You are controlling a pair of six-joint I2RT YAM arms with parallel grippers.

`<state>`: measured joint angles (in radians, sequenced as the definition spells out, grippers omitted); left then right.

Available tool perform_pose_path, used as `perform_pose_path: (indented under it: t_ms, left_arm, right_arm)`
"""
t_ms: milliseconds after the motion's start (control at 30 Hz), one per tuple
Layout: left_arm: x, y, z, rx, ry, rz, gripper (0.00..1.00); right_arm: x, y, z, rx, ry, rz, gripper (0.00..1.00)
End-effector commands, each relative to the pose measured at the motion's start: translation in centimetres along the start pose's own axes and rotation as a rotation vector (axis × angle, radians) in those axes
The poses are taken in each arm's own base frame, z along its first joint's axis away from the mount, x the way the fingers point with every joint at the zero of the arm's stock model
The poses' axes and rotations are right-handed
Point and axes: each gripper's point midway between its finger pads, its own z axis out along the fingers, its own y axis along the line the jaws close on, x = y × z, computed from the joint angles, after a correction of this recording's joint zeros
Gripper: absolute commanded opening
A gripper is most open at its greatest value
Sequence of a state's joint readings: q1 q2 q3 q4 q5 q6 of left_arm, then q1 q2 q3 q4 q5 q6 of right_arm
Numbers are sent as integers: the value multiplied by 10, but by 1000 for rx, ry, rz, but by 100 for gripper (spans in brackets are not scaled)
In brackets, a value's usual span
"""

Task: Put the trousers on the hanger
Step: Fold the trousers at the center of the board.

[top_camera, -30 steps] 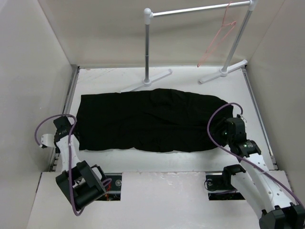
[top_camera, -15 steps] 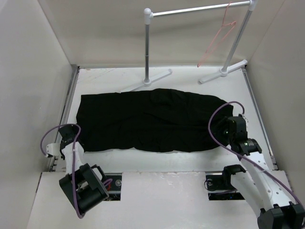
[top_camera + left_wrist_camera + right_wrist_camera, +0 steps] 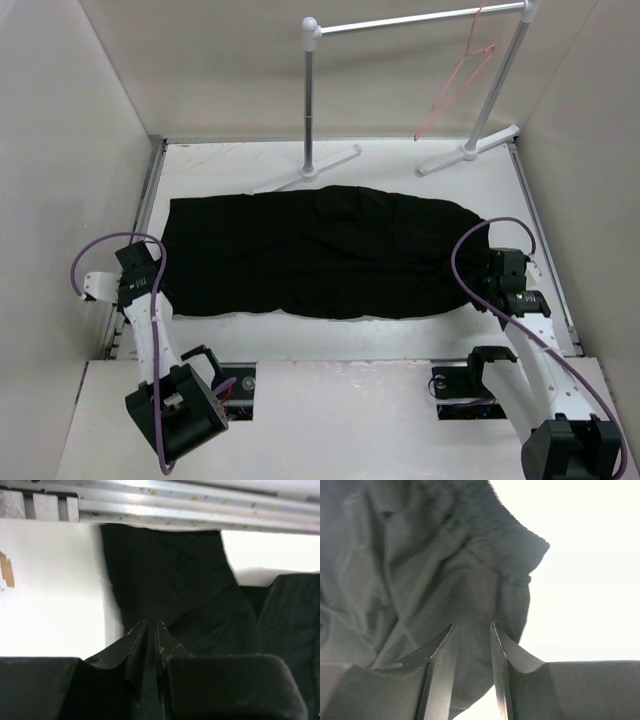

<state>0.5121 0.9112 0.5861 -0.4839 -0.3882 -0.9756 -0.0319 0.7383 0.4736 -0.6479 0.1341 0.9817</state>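
The black trousers (image 3: pixel 310 250) lie spread flat across the table, their length running left to right. The pink-red hanger (image 3: pixel 455 85) hangs from the right end of the rack's bar, far behind them. My left gripper (image 3: pixel 158 283) is at the trousers' left end. In the left wrist view its jaws (image 3: pixel 151 624) are nearly together, with dark cloth (image 3: pixel 185 580) in the narrow gap. My right gripper (image 3: pixel 488 272) is at the trousers' right end. In the right wrist view its jaws (image 3: pixel 472 626) are part open over a fold of the cloth (image 3: pixel 420 555) beside the waistband edge.
The grey-white clothes rack (image 3: pixel 312 100) stands at the back, with feet (image 3: pixel 330 158) reaching almost to the trousers' far edge. Beige walls close in the left, right and back. An aluminium rail (image 3: pixel 150 500) runs along the table's left edge.
My right gripper has shifted right, toward the table's right edge. My left gripper dipped toward the near edge, then came back up beside the trousers' left end. The trousers look much the same.
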Motion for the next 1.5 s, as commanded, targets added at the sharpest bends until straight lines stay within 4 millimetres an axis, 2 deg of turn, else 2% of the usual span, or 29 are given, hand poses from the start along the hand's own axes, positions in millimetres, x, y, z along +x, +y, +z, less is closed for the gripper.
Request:
perform_pose_path:
  t_ms: [0, 167, 300, 333, 400, 467, 567, 633, 700, 900, 1000, 1100, 1167, 1267, 1367, 1467]
  left_arm:
    - [-6, -3, -1, -22, -13, 45, 9]
    - [-12, -16, -5, -4, -24, 69, 9]
    - [-7, -11, -2, -19, -19, 93, 10]
    - [-4, -8, -1, -27, -9, 99, 12]
    - [2, -2, 1, -36, 2, 107, 21]
    - [4, 4, 2, -57, 6, 122, 31]
    - [9, 17, 3, -109, 39, 125, 46]
    - [7, 20, 2, -130, 40, 122, 49]
    - [6, 24, 1, -148, 47, 92, 51]
    - [15, 32, -5, -160, 85, 70, 53]
    - [29, 44, -11, -185, 130, 116, 49]
    - [32, 59, -20, -243, 140, 160, 43]
    - [29, 65, -25, -279, 123, 161, 42]
    - [38, 70, -24, -288, 125, 114, 45]
    - [54, 73, -17, -272, 158, 20, 49]
    - [60, 74, -6, -244, 153, -26, 50]
  right_arm:
    - [-6, -13, -1, 71, -38, 53, 37]
    - [0, -30, 10, 204, -33, 80, 53]
    - [12, -37, 26, 229, 4, 108, 51]
    - [10, -37, 31, 229, -11, 105, 42]
    - [1, -31, 36, 222, -44, 80, 42]
    - [-2, -30, 41, 239, -41, 63, 35]
    - [-2, -28, 45, 248, -16, 68, 15]
    - [-6, -27, 49, 243, -20, 84, 6]
    - [-13, -26, 49, 244, -35, 92, 2]
    - [-53, -21, 34, 238, -140, 139, 2]
    - [-61, -20, 31, 226, -161, 175, 3]
    - [-71, -16, 31, 202, -189, 214, 3]
    - [-75, -10, 32, 181, -192, 220, 3]
    - [-75, -2, 33, 160, -175, 222, 3]
    - [-73, 6, 34, 131, -162, 216, 3]
    - [-66, 9, 34, 121, -146, 197, 3]
